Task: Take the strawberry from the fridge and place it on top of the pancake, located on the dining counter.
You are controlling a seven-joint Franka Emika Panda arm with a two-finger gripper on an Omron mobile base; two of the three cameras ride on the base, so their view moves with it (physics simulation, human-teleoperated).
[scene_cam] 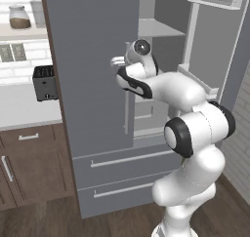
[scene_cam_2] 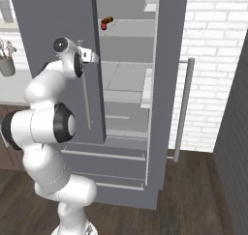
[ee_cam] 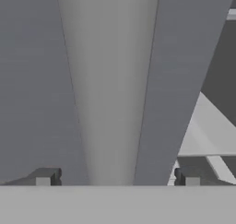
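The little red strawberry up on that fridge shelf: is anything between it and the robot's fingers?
Yes. The fingers straddle the slim vertical handle of the closed grey left door, which stands between them and the small red strawberry on an upper shelf; the right door hangs open.

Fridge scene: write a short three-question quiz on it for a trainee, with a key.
1. True or false: the right door of the fridge is swung open.
2. Where does the strawberry sit? A) on an upper fridge shelf B) in a lower drawer C) on the floor
3. Fill in: in the hand view the gripper has its fingers spread to either side of the long grey ____ on the closed left door.

Key: 1 true. 2 A. 3 handle, with the jaws open and nothing held.
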